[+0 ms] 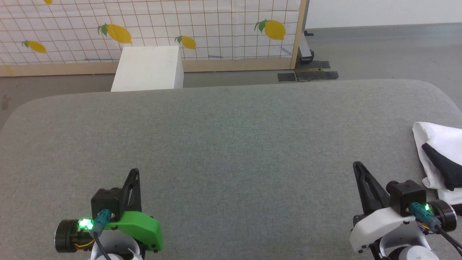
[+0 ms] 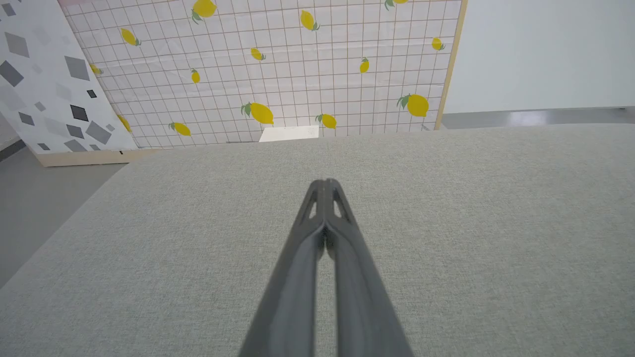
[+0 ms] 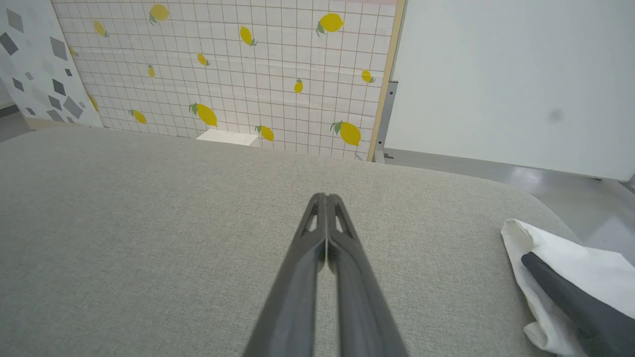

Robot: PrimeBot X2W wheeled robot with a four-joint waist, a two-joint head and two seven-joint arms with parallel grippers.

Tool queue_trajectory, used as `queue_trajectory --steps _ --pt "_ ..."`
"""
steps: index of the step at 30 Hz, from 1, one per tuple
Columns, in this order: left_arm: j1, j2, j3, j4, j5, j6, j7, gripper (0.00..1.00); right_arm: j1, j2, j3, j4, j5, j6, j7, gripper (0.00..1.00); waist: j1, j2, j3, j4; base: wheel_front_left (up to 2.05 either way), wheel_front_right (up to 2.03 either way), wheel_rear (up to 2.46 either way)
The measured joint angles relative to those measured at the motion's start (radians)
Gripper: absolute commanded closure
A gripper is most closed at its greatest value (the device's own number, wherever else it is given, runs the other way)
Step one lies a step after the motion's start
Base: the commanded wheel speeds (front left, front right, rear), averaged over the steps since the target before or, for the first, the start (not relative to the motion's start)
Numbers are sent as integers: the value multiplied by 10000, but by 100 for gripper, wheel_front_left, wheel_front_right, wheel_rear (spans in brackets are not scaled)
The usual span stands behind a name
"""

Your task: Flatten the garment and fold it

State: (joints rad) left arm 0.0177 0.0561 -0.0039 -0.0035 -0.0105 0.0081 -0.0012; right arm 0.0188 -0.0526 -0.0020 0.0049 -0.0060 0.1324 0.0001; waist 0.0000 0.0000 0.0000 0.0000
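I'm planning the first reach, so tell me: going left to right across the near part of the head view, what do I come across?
In order: left gripper, jaws shut → right gripper, jaws shut → garment, bunched at the right edge of the grey surface.

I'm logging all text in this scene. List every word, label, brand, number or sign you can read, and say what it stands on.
No readable text anywhere.
The garment shows only plain white and black cloth.
The lemon-patterned screen, the white box and the grey table carry no writing.
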Motion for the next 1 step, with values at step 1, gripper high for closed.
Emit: queue_trajectory --steps 1 --pt "-1 0 0 0 0 -2 0 100 -1 0 0 0 0 0 0 100 0 0 0 0 0 0 0"
